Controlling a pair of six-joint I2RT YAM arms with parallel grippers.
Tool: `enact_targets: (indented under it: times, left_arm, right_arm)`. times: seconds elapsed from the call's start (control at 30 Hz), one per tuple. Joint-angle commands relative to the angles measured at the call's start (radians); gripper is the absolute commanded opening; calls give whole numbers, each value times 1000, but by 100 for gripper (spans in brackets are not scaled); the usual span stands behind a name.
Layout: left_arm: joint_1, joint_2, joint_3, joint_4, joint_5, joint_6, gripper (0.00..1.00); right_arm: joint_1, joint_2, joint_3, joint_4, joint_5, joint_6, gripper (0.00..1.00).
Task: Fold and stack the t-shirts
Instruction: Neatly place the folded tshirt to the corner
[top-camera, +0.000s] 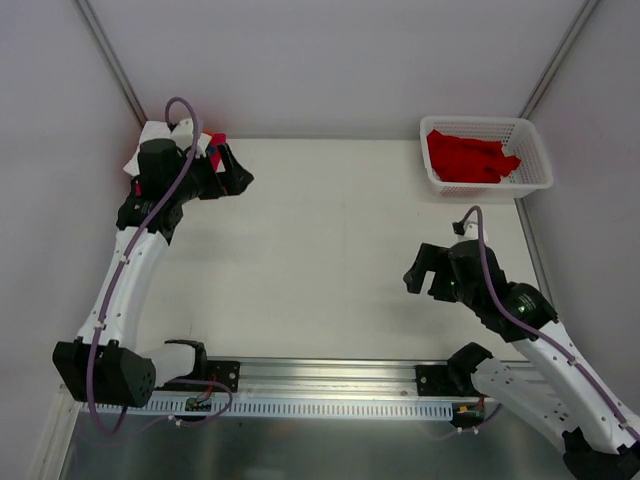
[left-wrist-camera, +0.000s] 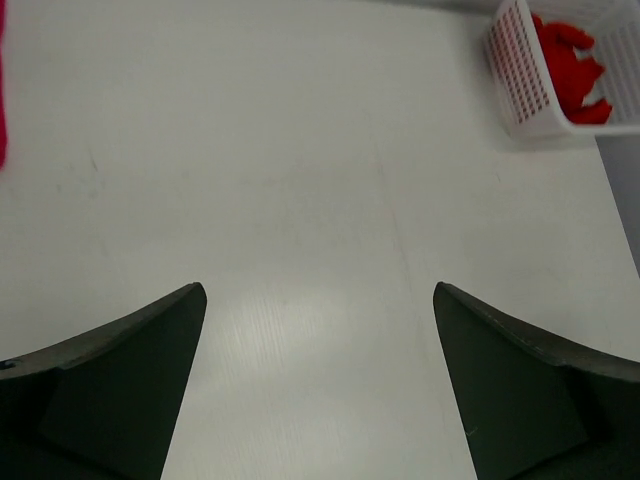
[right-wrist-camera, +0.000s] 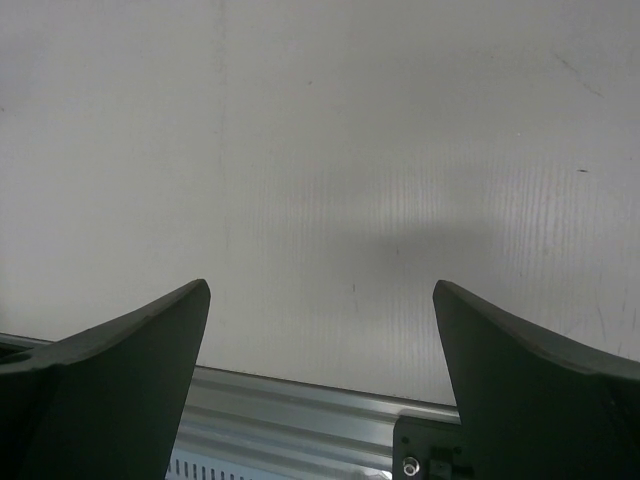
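White table (top-camera: 330, 250), grey walls (top-camera: 330, 60), red t-shirts (top-camera: 468, 158) (in basket (top-camera: 538, 160))

Bright, even light washes the white counter (left-wrist-camera: 300, 200) pale, a faint soft shadow sits mid-frame in the right wrist view, dark jaws slightly blurred

White plastic lattice basket (top-camera: 541, 160) at far-R corner of table (top-camera: 330, 260), alu rail (top-camera: 330, 375) along near edge.

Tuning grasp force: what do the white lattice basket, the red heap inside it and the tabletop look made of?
White lattice basket: likely moulded plastic; rigid, regular grid walls.
Red heap: soft matte cloth; crumpled folds.
White tabletop: hard, smooth, maybe laminate; faint sheen, fine streaks.
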Motion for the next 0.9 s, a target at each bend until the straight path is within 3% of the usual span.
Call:
enact_targets:
  times: [0.0, 0.17, 0.33, 0.57, 0.77, 0.8, 0.87]
  left_arm:
    - [-31, -114, -134, -117, 108, 35, 99]
    - [-108, -196, -188, -119, 237, -24, 99]
    - [-177, -332, -193, -119, 63, 91, 99]
    - [-186, -354, -211, -119, 85, 166, 99]
    - [-188, -391, -288, -122, -205, 200, 99]
    - [-185, -417, -308, -123, -305, 179, 99]
    - [-186, -419, -317, -125, -311, 168, 99]
  right_arm:
    - [8, 95, 77, -55, 51, -44, 99]
    - [11, 270, 280, -131, 137, -122, 100]
    - [11, 292, 357, -128, 237, -205, 99]
    - [11, 330, 338, -124, 284, -210, 99]
    - [11, 288, 244, -76, 267, -194, 99]
    - [11, 262, 174, -22, 230, -184, 99]
    - [11, 246, 134, 21, 188, -182, 100]
